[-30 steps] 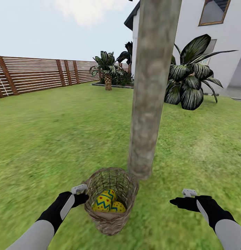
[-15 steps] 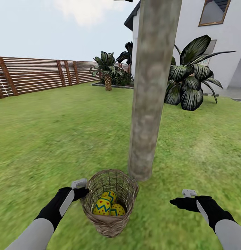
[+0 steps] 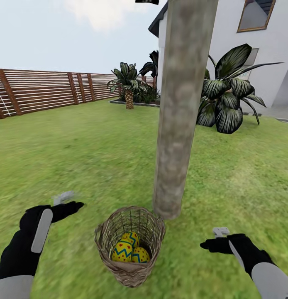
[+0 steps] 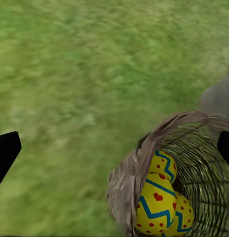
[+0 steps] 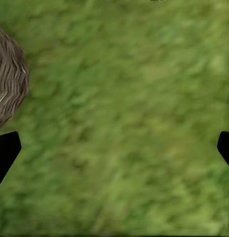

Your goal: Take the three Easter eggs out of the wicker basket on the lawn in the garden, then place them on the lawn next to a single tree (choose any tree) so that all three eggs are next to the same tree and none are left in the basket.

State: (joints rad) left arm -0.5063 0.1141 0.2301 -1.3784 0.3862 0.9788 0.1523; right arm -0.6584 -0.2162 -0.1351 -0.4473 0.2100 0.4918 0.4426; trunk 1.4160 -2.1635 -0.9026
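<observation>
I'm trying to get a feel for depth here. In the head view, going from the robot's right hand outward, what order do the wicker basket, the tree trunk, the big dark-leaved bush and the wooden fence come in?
From the right hand:
1. Wicker basket, just across the grass towards the left hand.
2. Tree trunk, its foot standing right behind the basket.
3. Dark-leaved bush, far ahead by the white house.
4. Wooden fence, along the garden's far left edge.

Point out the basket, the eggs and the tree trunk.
basket (image 3: 154,232), head view, on its woven right wall.
eggs (image 3: 122,251), head view, on the front egg's zigzag band.
tree trunk (image 3: 177,124), head view, mid-height on the bark.
</observation>
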